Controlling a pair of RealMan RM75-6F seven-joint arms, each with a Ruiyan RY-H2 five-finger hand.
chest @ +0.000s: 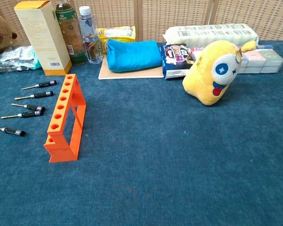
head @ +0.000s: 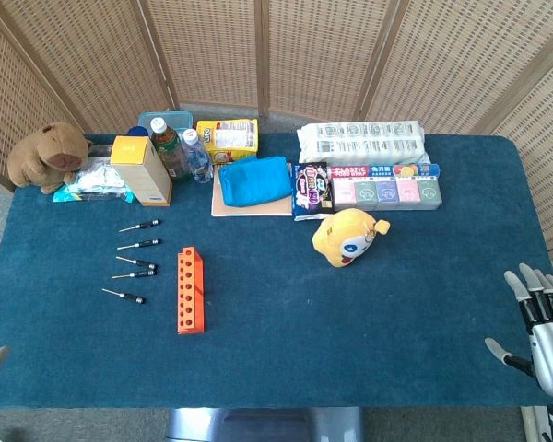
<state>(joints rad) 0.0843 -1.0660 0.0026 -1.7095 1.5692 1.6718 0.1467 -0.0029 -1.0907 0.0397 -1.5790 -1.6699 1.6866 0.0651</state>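
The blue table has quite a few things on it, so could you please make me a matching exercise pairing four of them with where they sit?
Things:
1. orange rack
2. yellow plush toy
3. brown plush animal
4. right hand

Places:
A. far left corner of the table
B. right edge, near side
C. beside the screwdrivers
D. in front of the snack packs

Pairs: 1-C, 2-D, 3-A, 4-B

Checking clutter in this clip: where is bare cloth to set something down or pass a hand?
Bare: between the orange rack and the yellow plush, and from there to the right hand. Crowded: the back row, and the screwdrivers left of the rack.
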